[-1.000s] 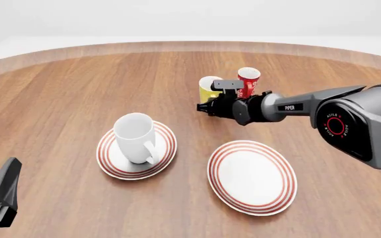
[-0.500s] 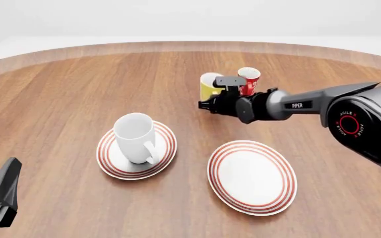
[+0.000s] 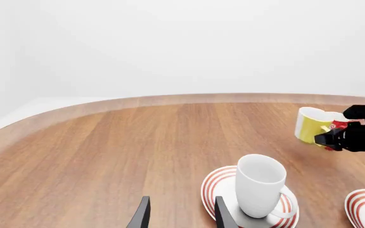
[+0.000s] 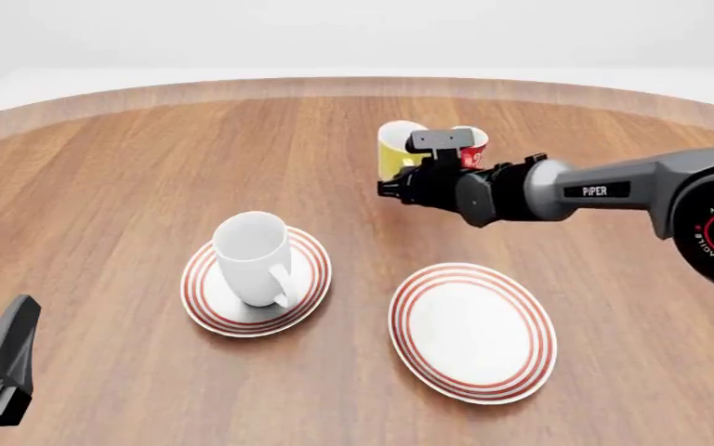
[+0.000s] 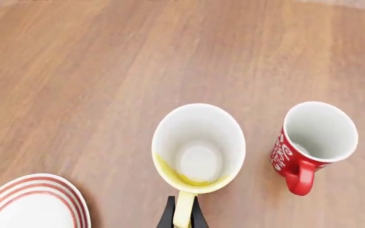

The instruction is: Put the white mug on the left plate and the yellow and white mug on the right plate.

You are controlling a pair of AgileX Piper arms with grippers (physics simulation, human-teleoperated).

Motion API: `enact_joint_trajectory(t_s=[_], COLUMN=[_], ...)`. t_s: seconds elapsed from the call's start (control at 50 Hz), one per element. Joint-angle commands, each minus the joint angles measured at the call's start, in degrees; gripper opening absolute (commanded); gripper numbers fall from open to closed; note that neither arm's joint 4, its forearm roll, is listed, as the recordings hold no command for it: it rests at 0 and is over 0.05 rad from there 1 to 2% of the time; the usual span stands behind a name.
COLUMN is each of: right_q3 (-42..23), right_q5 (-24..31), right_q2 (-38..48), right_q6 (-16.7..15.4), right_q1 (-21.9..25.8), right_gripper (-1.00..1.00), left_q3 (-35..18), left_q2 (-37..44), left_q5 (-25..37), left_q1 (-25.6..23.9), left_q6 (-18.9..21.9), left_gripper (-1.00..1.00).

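The white mug [image 4: 254,257] stands upright on the left plate [image 4: 204,304], so 1 of 2 placements looks done. The right plate [image 4: 471,333] is bare, at about 5 o'clock from the yellow mug [image 4: 397,151], which is held just above the far back of the table just beside a red cup [image 4: 467,149] at its 3 o'clock. The right gripper [image 5: 182,214] has its fingers closed on the yellow mug's handle – likely chosen because the red cup crowds the body. The left gripper [image 3: 177,214] hangs at the near left edge, fingers apart, holding nothing.
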Motion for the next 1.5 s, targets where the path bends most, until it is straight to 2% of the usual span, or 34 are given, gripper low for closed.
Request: enact_joint_trajectory(t_s=[0.02,0.06,0.16,0.18,0.22,0.64,1.04,1.5], right_q3=[5.7,7.7,7.7,12.5,14.6,29.1,35.8,44.1], right_q5=[-1.5,-2.0,-2.0,-3.5,-4.2,-6.4,-5.3,-7.9], right_q2=[-5.5,-7.3,-7.3,-11.2,-12.9,-26.6,-34.5,-38.4], right_q6=[-0.6,-0.8,-0.8,-1.2,-1.3,-3.2,-3.3,-1.5], right_q1=[0.4,0.2,0.2,0.3,0.2,-1.1,-0.8,-2.0], right_gripper=[-1.0,-1.0,-1.0,-1.0,-1.0,-1.0,-1.0,-1.0], left_q3=[0.0,0.0,0.0,0.0,0.0,0.0,0.0,0.0], left_q2=[0.0,0.0,0.0,0.0,0.0,0.0,0.0,0.0], left_q5=[0.0,0.0,0.0,0.0,0.0,0.0,0.0,0.0], left_q1=[0.0,0.0,0.0,0.0,0.0,0.0,0.0,0.0], left_q6=[0.0,0.0,0.0,0.0,0.0,0.0,0.0,0.0], left_gripper=[1.0,1.0,1.0,1.0,1.0,1.0,1.0,1.0])
